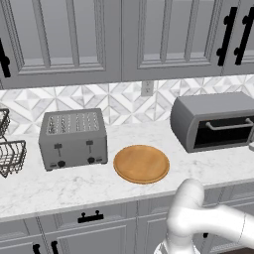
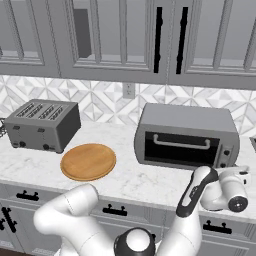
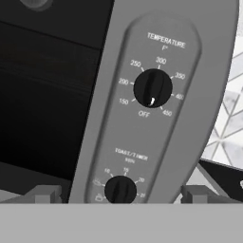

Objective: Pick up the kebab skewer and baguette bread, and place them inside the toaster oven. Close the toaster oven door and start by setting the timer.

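While the gripper hangs with its dark fingertips spread wide, the hand view reads two black dials, temperature knob above timer knob. The base views show the wide grey metal toaster oven, door shut, one slot toaster and one round wooden board.

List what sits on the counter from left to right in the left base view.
wire baskets → slot toaster → round wooden board → toaster oven
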